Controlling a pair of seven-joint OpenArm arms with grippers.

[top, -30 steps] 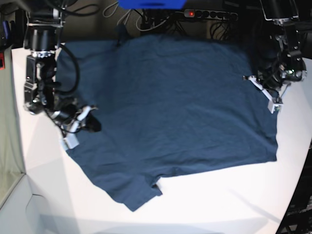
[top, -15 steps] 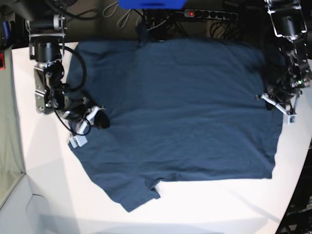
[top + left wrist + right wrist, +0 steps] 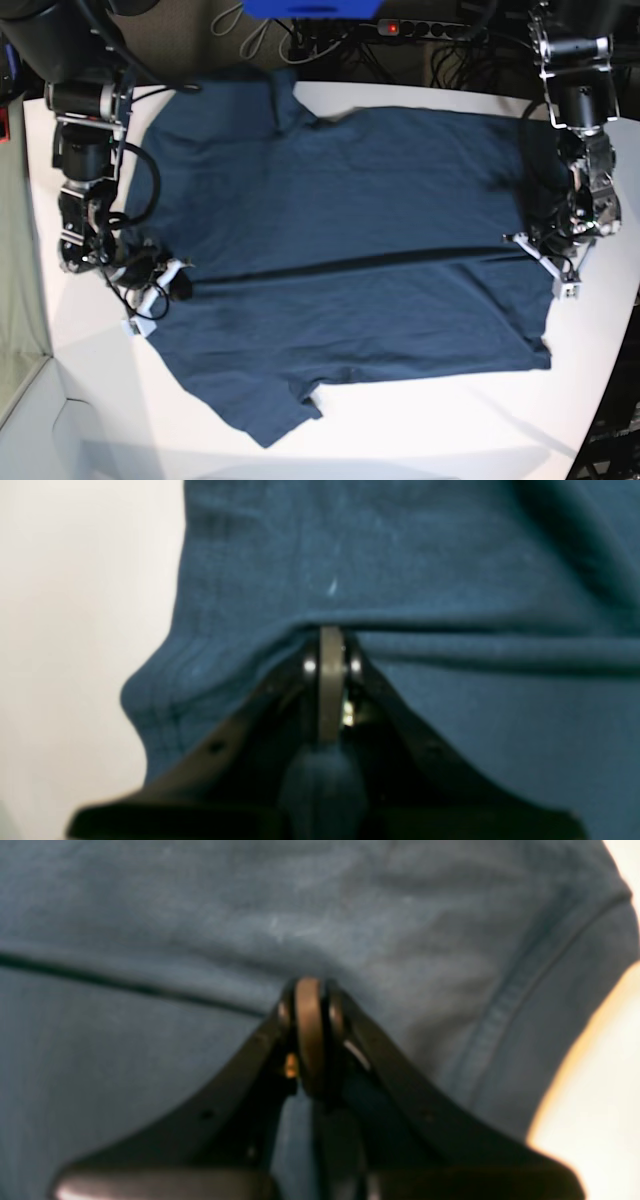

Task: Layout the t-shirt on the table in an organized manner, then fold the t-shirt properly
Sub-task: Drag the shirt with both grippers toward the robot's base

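Base view: navy t-shirt point(image 3: 350, 280) lies spread on the white surface point(image 3: 450, 420), w/ a raised crease running straight across it from one hand to the other. Right hand point(image 3: 170, 283) sits at one side edge of the shirt, left hand point(image 3: 545, 258) at the opposite side edge; both low, at cloth level. One sleeve sticks out toward the near edge, below and between the hands; power strip point(image 3: 430, 30) lies beyond the surface's far edge. Left wrist view: left hand point(image 3: 330, 647) clenched, tips pinched on a fold of the t-shirt point(image 3: 400, 570), cloth bunched right ahead of the tips; bare surface point(image 3: 75, 630) off to its side. Right wrist view: right hand point(image 3: 310, 1000) clenched too, grasping a fold of t-shirt point(image 3: 200, 915); hemmed edge runs beside it, surface point(image 3: 600, 1090) just past that edge.
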